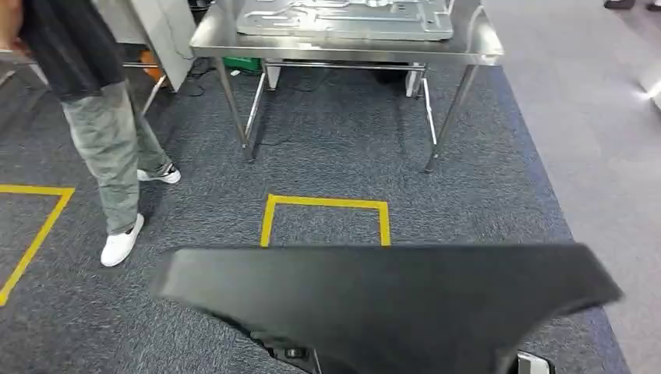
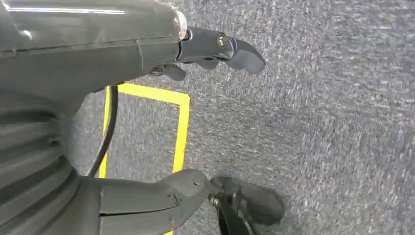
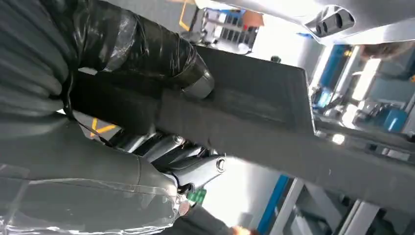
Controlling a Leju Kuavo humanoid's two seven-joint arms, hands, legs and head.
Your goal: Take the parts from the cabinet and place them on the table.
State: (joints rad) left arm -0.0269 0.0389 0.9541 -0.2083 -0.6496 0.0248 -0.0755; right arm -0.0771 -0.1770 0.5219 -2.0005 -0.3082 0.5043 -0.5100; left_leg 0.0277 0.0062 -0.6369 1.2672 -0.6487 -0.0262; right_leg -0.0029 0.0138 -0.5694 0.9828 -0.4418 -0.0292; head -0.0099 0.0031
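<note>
A wide flat black part [image 1: 382, 304] spans the bottom of the head view, carried close in front of me above the carpet. My right hand [image 3: 122, 171] grips this black part [image 3: 254, 117], with the taped thumb on one face and the fingers [image 3: 191, 166] under the other. My left hand [image 2: 122, 44] hangs over the carpet with thumb and fingers apart and nothing between them. The steel table [image 1: 327, 53] stands ahead, past a yellow floor square [image 1: 326, 204].
A large grey metal panel [image 1: 343, 19] lies on the table top. A person [image 1: 101, 132] in grey trousers and white shoes stands on the left. Yellow tape [image 1: 35, 226] marks another floor box at far left. Lighter floor runs along the right.
</note>
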